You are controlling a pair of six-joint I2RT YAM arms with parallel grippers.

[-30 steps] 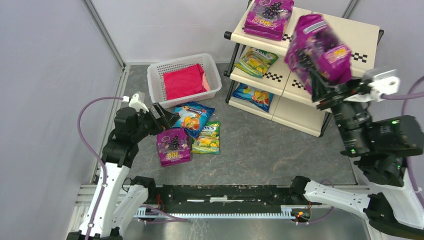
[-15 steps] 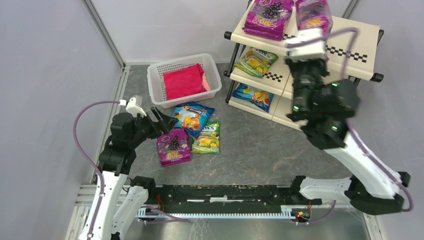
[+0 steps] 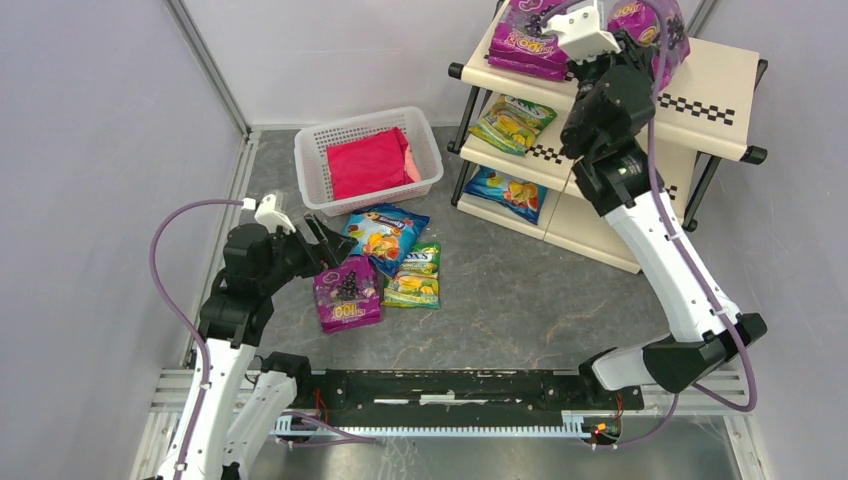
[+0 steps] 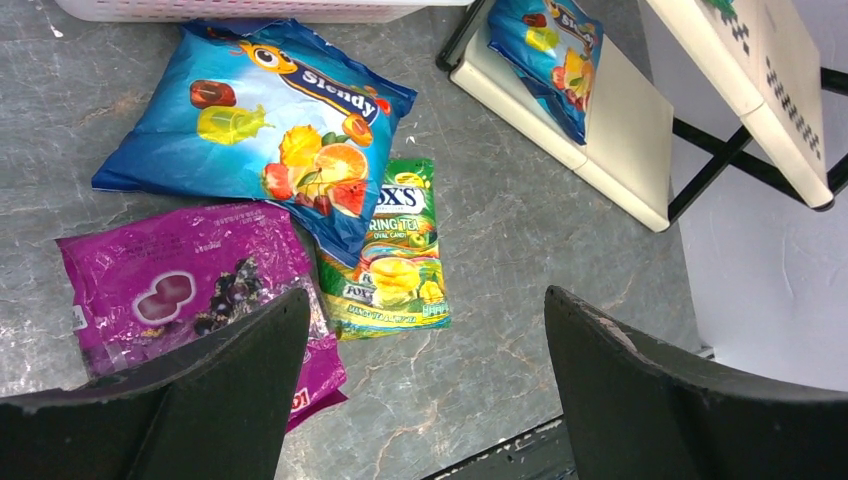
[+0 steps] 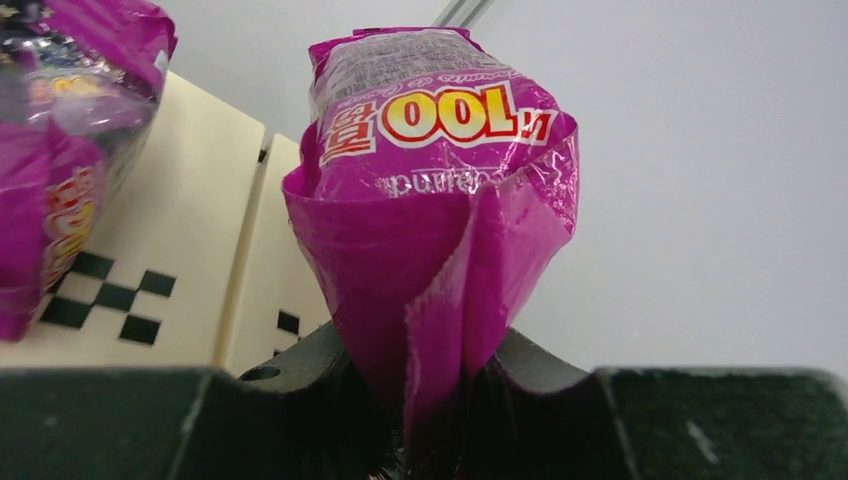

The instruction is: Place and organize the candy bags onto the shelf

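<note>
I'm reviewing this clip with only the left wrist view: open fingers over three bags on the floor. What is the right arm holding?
Observer: Its fingers are shut on a purple grape bag, pinching its crumpled end.
Operator: Where is that bag?
Observer: Up at the shelf's top tier, beside a second purple bag lying there.
Operator: What's in the basket?
Observer: A pink folded cloth.

A white lattice basket (image 3: 314,165) sits on the grey marbled desk (image 3: 520,290) at about 11 o'clock from its middle, holding a pink folded cloth (image 3: 368,163) (pushed toward the basket's 3 o'clock side, bare lattice at 9 o'clock). Pale wall panels (image 3: 90,150) close the desk in, with a slanting metal post (image 3: 207,65) farther out at 11 o'clock.
</note>
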